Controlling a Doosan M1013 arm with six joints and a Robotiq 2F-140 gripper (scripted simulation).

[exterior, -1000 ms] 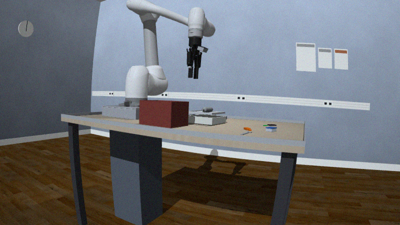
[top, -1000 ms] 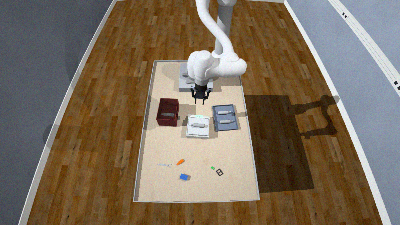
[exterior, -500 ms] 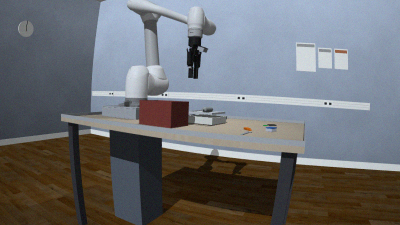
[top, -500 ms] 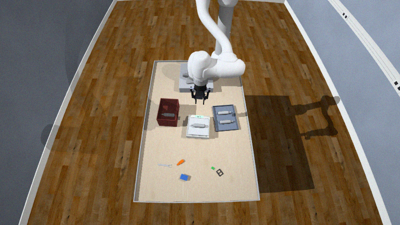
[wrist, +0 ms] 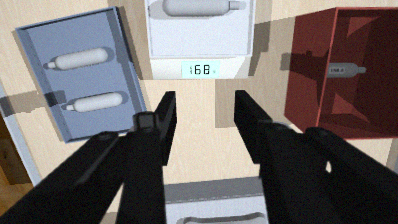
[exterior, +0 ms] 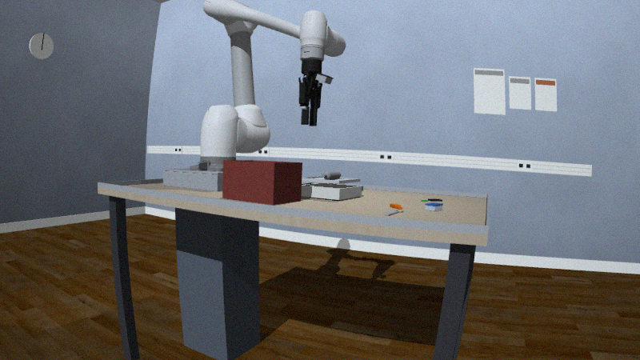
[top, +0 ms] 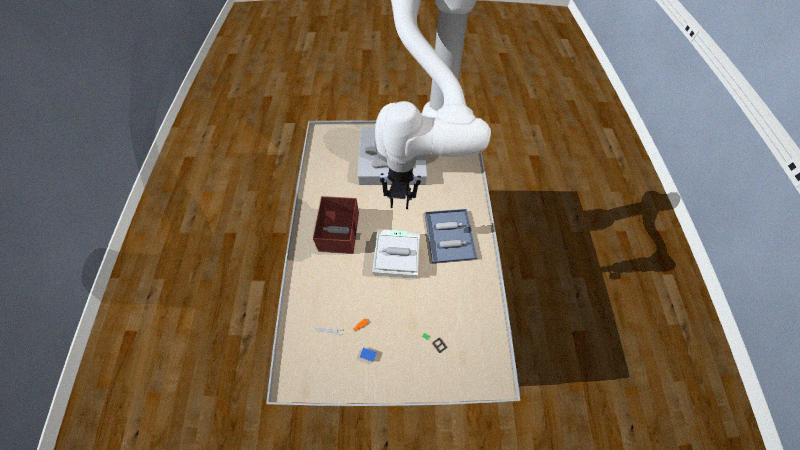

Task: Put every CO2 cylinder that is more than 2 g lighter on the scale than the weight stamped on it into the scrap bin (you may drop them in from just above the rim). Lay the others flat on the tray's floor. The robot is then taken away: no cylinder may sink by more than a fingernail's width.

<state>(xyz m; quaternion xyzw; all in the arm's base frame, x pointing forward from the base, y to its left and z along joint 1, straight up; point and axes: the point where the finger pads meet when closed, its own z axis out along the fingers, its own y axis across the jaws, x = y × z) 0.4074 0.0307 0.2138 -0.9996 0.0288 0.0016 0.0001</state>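
One grey CO2 cylinder (top: 396, 250) lies on the white scale; it also shows in the wrist view (wrist: 197, 7), above the scale's display (wrist: 200, 69), which reads 168. Two cylinders (top: 449, 225) (top: 452, 244) lie flat in the blue-grey tray (top: 452, 235). One cylinder (top: 335, 230) lies in the dark red scrap bin (top: 336, 224). My gripper (top: 399, 204) (exterior: 310, 118) hangs high above the table behind the scale. Its fingers stand apart with nothing between them.
A grey base block (top: 369, 162) stands behind the gripper; its near part (wrist: 215, 212) shows a cylinder-shaped form. Small items lie at the table's front: a wrench (top: 328, 331), an orange piece (top: 360, 324), a blue block (top: 367, 354), a green piece (top: 425, 336), a black frame (top: 439, 345).
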